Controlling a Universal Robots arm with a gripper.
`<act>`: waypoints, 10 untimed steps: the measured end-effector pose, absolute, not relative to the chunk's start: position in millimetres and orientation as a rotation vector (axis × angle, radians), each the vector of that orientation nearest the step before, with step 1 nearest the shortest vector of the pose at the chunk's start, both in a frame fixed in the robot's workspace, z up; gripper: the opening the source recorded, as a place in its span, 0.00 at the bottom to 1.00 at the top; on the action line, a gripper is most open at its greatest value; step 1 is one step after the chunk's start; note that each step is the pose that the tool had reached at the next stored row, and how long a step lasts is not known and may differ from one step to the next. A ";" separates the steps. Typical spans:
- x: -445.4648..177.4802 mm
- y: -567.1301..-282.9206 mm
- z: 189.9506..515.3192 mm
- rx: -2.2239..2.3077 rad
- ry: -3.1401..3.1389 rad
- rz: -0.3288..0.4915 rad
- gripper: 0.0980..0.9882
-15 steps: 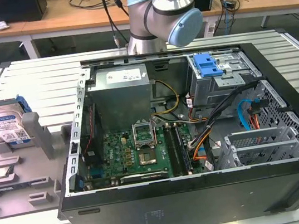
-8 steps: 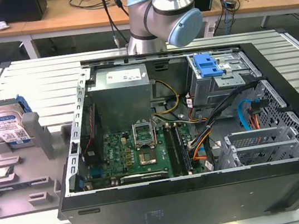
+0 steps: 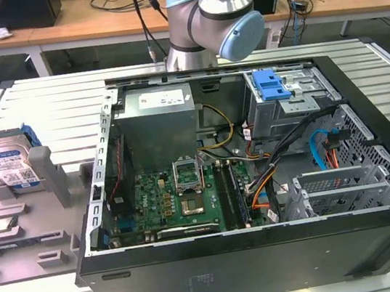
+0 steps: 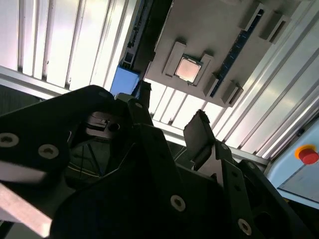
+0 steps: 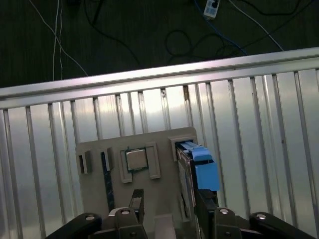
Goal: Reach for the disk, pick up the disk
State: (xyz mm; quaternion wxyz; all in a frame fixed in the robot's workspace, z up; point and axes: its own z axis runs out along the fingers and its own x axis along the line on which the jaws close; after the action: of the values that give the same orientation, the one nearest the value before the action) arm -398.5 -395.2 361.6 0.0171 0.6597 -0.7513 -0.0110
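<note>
my gripper [image 5: 168, 200] is open, nothing between its fingers. the disk [image 5: 198, 167] stands on edge in the grey holder [image 5: 92, 184] beside the computer case [image 3: 271, 259]; one finger [image 5: 202, 204] covers part of it.

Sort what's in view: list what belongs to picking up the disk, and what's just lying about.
Belongs to the job:
- disk, standing upright in the grey holder
- gripper, open, still away from the disk

Just lying about:
- processor chip, in the same holder
- open computer case
- blue latch, inside the case
- grey metal box, inside the case
</note>
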 end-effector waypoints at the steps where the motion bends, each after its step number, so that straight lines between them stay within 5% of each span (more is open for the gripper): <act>1: -398.4 -392.4 361.6 2.050 -2.335 -0.034 0.50; 10: -398.4 -369.9 361.3 2.050 -2.334 -0.034 0.50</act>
State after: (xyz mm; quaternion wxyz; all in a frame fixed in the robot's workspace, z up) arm -398.4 -369.9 361.3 0.0173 0.6597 -0.7512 -0.0108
